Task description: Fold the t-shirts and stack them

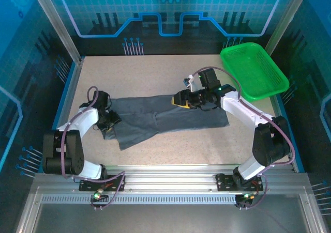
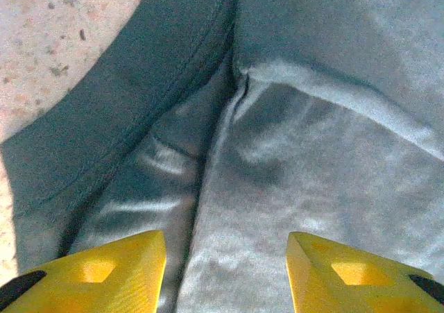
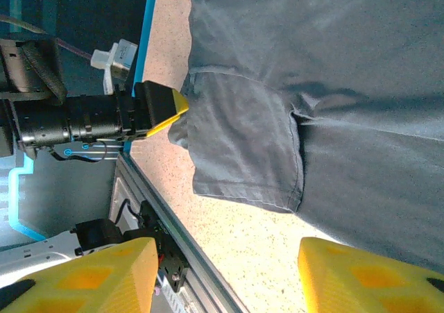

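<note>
A single dark slate-grey t-shirt (image 1: pixel 165 117) lies spread lengthwise across the middle of the table, its left end bunched and folded over. My left gripper (image 1: pixel 111 120) is at that left end, low over the cloth. In the left wrist view it (image 2: pixel 225 271) stands open, with the t-shirt (image 2: pixel 312 153) and a seam below the yellow fingers and nothing pinched. My right gripper (image 1: pixel 181 99) hovers above the shirt's far edge near the middle. In the right wrist view it (image 3: pixel 227 278) is open over bare table beside a sleeve (image 3: pixel 243 146).
A green basket (image 1: pixel 253 70) stands at the back right corner, tilted over the table's edge. The speckled table (image 1: pixel 170 73) is walled by metal posts and blue panels. An aluminium rail (image 1: pixel 165 173) runs along the near edge.
</note>
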